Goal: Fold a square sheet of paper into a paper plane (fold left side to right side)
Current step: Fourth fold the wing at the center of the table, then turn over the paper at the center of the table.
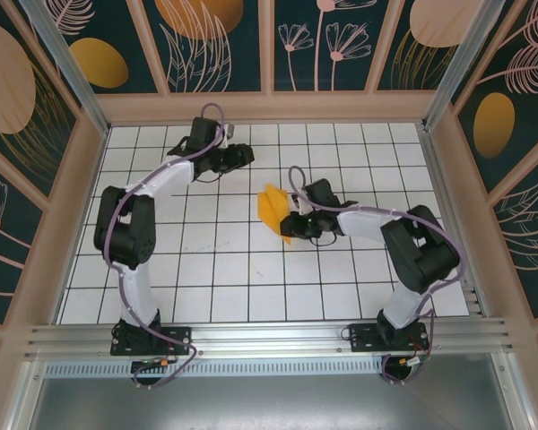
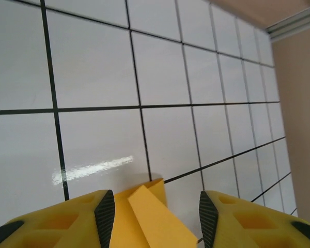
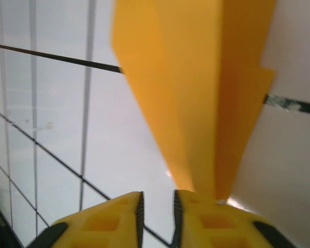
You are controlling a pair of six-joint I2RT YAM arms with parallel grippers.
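The square sheet of paper point(image 1: 271, 208) is bright orange and folded into a narrow pointed shape with raised flaps. It lies on the white grid table near the middle. My right gripper point(image 1: 292, 224) sits at its lower right edge. In the right wrist view the paper point(image 3: 196, 77) tapers down to the right finger point(image 3: 206, 217), and the right gripper point(image 3: 157, 201) is slightly open with nothing between its pads. My left gripper point(image 1: 247, 155) is up and left of the paper. In the left wrist view the left gripper point(image 2: 156, 200) is open, and a folded corner of the paper point(image 2: 144, 217) shows between its fingers.
The white tiled table point(image 1: 206, 269) is fenced by tan walls point(image 1: 63, 224) on the left, right and back. An aluminium rail point(image 1: 269, 340) runs along the near edge by the arm bases.
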